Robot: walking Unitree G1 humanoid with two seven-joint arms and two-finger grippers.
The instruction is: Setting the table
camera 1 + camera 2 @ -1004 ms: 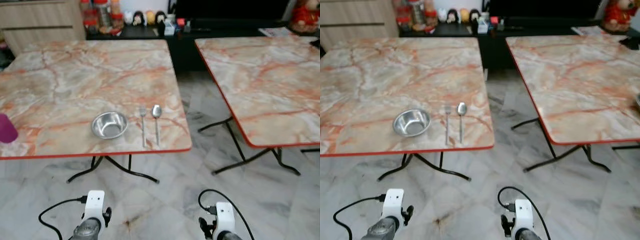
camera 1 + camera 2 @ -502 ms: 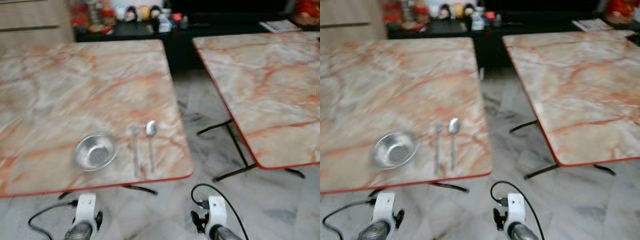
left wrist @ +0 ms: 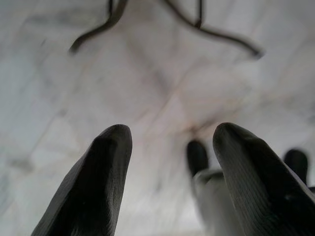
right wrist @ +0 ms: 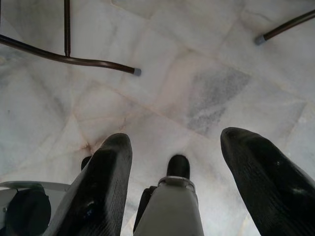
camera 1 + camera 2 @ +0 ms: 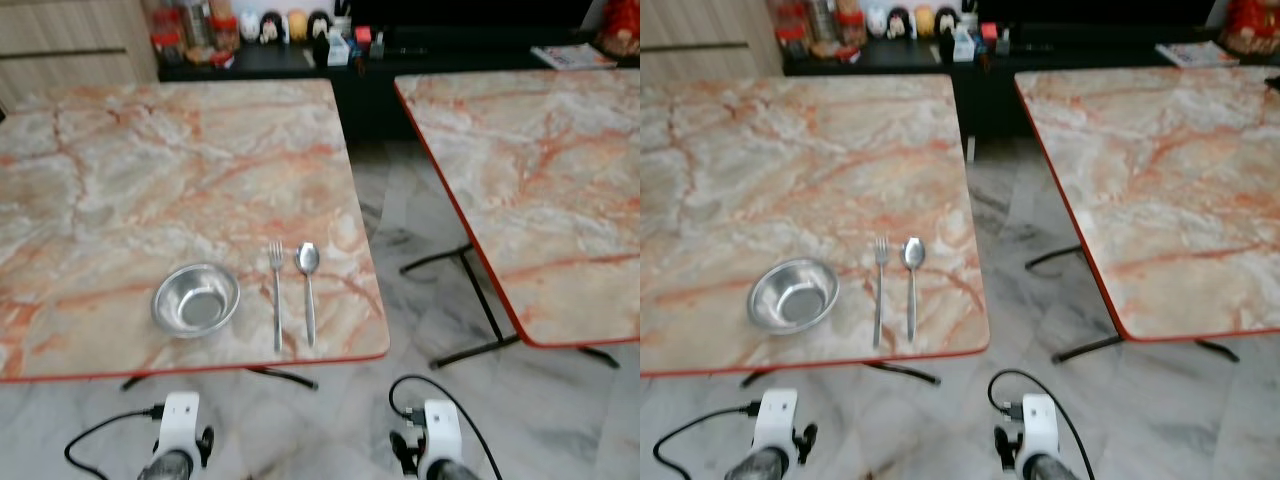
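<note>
A steel bowl (image 5: 196, 299) sits near the front edge of the left marble table (image 5: 150, 170). Just right of it lie a fork (image 5: 276, 300) and a spoon (image 5: 308, 285), side by side, handles toward me. Both arms hang low in front of the table, wrists at the bottom of the eye views. My left gripper (image 3: 170, 162) is open over the marble floor, nothing between its black fingers (image 3: 93, 191). My right gripper (image 4: 174, 177) is open too, above the floor by the table legs.
A second marble table (image 5: 540, 170) stands to the right, with a floor gap (image 5: 400, 220) between the two. Black folding legs (image 5: 270, 375) stick out under the left table. A dark sideboard (image 5: 330, 50) with bottles and figurines runs along the back wall.
The camera has shifted: the left table's front edge now sits lower in the picture and the blur is less. The bowl, fork and spoon lie as before. Both arms still hang.
</note>
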